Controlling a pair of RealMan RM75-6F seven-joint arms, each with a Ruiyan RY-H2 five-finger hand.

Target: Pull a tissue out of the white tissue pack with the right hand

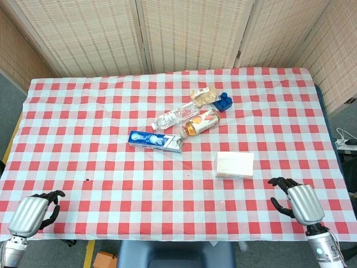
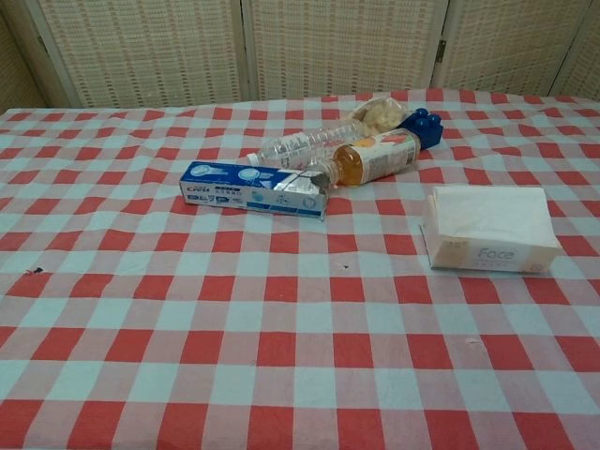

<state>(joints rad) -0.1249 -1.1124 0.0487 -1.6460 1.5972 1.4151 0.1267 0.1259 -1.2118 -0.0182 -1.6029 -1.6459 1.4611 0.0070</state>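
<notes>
The white tissue pack (image 1: 235,164) lies flat on the checked cloth right of centre; in the chest view the tissue pack (image 2: 487,228) shows a "face" label on its front side. My right hand (image 1: 295,201) hovers at the table's near right edge, a short way right of and nearer than the pack, fingers apart and holding nothing. My left hand (image 1: 34,213) sits at the near left corner, fingers curled loosely, empty. The chest view shows neither hand.
A blue toothpaste box (image 1: 155,141), a clear water bottle (image 1: 175,116), an orange juice bottle (image 1: 202,122), a snack bag (image 1: 203,95) and a blue block (image 1: 224,102) cluster at mid-table. Folding screens stand behind the table (image 1: 83,111).
</notes>
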